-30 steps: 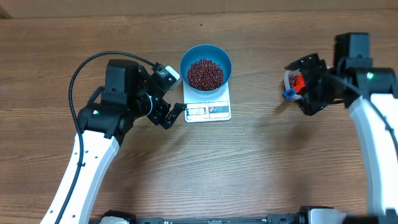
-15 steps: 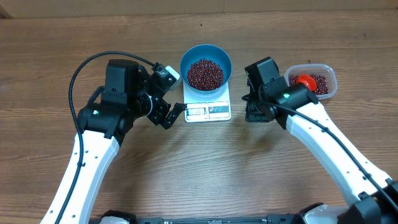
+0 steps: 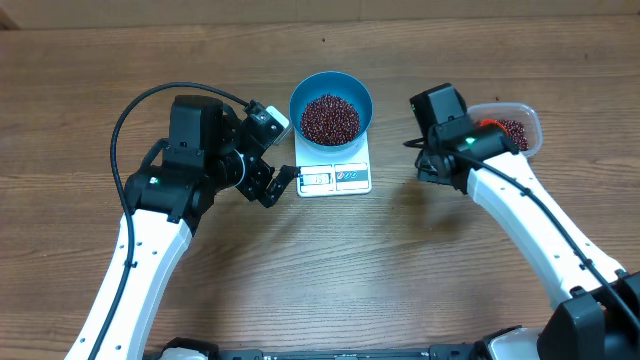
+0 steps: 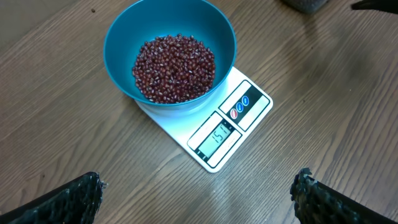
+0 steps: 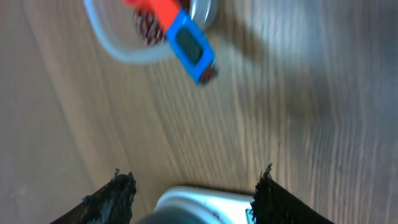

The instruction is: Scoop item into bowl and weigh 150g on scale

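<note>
Moved: right tool (image 3: 430,172) away from clear tub (image 3: 533,128) toward scale (image 4: 249,102); scoop (image 5: 189,46) left behind in tub. Left side unchanged.
Left: left tool (image 3: 277,186) spread fully, empty, hovering just beside scale.
Centre: bowl (image 4: 118,37) on scale, beans (image 4: 174,68) heaped inside; display lit, digits not surely legible.
Right: right tool between scale and tub, above worktop (image 3: 400,280), jaws apart, gripping nothing.
Judgement: scooping probably finished; reading check remaining, top-up only if short.
</note>
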Motion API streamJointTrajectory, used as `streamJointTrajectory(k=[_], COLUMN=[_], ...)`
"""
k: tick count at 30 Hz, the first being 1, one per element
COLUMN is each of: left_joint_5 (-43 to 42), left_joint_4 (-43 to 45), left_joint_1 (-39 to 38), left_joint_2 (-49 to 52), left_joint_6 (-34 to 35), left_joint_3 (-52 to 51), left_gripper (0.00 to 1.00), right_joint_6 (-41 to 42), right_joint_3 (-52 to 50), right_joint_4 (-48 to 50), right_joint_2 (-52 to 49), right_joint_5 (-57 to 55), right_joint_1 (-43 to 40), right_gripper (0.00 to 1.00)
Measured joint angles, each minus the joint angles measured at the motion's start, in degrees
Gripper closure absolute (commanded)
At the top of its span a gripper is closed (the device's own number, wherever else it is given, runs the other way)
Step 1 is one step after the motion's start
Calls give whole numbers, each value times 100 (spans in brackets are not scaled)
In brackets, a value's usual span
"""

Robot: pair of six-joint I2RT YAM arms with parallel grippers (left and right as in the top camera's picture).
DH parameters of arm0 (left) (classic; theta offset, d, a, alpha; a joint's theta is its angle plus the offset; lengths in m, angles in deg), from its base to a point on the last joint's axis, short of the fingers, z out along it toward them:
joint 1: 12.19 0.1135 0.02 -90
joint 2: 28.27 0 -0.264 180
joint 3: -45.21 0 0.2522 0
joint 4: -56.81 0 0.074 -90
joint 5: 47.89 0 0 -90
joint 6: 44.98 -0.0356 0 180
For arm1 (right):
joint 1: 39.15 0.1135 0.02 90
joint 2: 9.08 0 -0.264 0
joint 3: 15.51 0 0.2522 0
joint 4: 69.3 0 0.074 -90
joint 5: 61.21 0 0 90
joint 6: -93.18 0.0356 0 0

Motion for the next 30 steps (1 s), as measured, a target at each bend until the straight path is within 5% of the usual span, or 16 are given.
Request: streamJointTrajectory(k=[12, 30], left_joint_5=[0, 0], left_joint_4=[2, 0], left_joint_1=[0, 0], left_joint_2=[0, 0], left_joint_6=[0, 0], left_joint_3=[0, 0], left_gripper=[0, 0], right_joint_6=[2, -413], right_joint_3=[-308, -1187], right_joint_4=[-98, 1567], right_joint_2=[-4, -22], right_joint_5=[-31, -68], right_joint_1=[-310, -804], right_gripper=[37, 42])
